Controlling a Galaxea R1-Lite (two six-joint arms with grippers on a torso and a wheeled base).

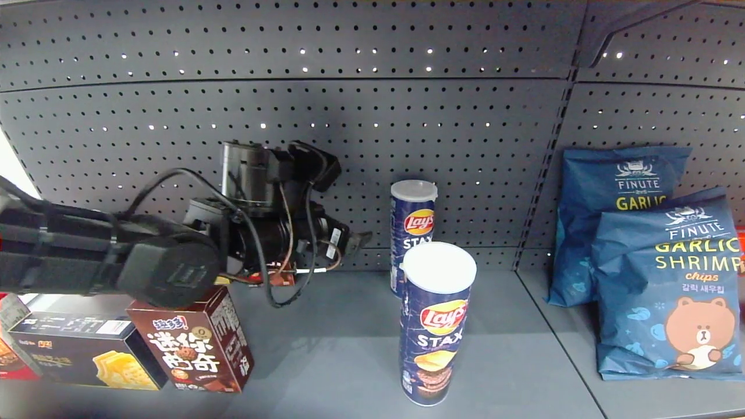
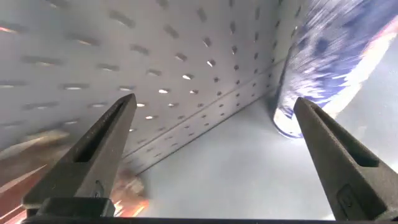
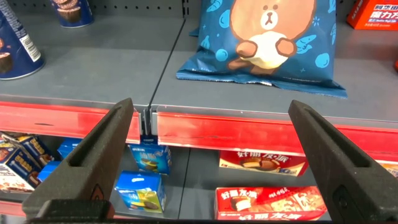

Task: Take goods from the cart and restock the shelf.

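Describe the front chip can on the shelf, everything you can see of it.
The front chip can is a tall dark blue tube, cardboard by its look, with a white plastic lid shut on top and printed chips low on its side. It stands upright on the grey shelf, directly before a second can whose lower part it hides; whether they touch is unclear.
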